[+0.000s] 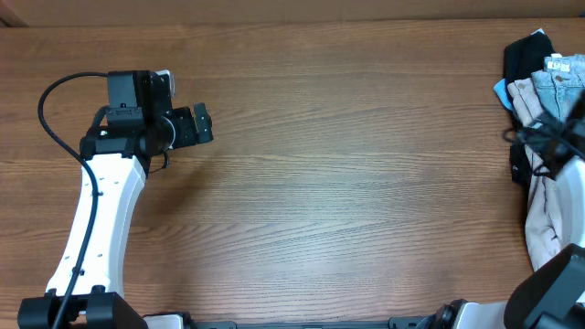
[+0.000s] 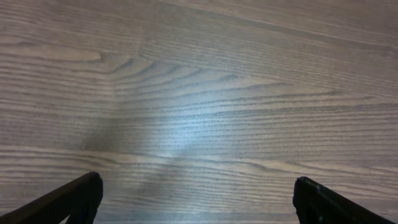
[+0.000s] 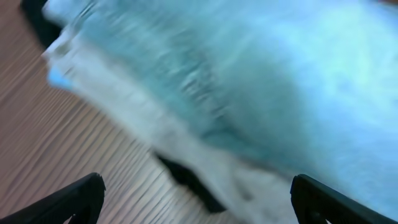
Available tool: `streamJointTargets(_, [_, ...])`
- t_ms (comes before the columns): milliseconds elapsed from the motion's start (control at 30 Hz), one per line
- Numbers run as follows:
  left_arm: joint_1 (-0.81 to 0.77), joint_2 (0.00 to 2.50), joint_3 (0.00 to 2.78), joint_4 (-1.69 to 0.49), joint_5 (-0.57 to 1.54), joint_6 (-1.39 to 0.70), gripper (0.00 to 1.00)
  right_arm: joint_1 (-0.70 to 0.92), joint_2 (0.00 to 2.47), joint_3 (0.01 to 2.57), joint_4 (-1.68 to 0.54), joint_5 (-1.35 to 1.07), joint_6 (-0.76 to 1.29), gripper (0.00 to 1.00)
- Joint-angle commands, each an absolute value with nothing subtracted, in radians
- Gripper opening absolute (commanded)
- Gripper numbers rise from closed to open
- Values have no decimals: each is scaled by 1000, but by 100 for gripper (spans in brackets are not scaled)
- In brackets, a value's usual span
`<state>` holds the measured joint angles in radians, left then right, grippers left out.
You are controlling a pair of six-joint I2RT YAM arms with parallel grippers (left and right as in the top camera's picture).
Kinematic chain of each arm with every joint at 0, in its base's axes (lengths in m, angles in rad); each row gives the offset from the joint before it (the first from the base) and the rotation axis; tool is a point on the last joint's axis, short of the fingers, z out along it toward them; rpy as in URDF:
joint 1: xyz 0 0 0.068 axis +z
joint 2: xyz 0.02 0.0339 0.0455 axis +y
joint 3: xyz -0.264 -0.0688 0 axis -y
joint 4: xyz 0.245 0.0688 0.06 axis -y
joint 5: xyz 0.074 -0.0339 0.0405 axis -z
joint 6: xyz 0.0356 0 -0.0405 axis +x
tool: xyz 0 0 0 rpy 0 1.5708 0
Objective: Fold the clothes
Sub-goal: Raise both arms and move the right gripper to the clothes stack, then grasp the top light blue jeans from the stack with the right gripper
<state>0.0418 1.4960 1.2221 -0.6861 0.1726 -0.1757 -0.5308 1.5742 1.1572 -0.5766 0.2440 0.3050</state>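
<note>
- Currently the counter is bearing the jeans at its far right corner, bunched against beige trousers.
- The denim is looking soft and weighty, so it is probably best pinched at waistband or hem.
- The right tool is hovering over it, jaws apart; the left tool, likewise apart, is hanging over bare wood.

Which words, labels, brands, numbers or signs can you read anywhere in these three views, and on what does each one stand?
None can be read.
A small pale patch on the faded light-blue denim jeans may be a label, but it is too small to read from overhead, and the right wrist view is blurred.
The brown wood-grain table shows no writing.
</note>
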Motion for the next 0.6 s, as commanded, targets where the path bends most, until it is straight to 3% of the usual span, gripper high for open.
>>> streamJointTargets(0, [44, 1483, 1238, -678, 185, -153, 100, -583, 1567, 1163, -550, 253, 315, 99])
streamJointTargets(567, [45, 1484, 1238, -670, 183, -152, 100, -677, 1636, 1104, -510, 240, 226, 88])
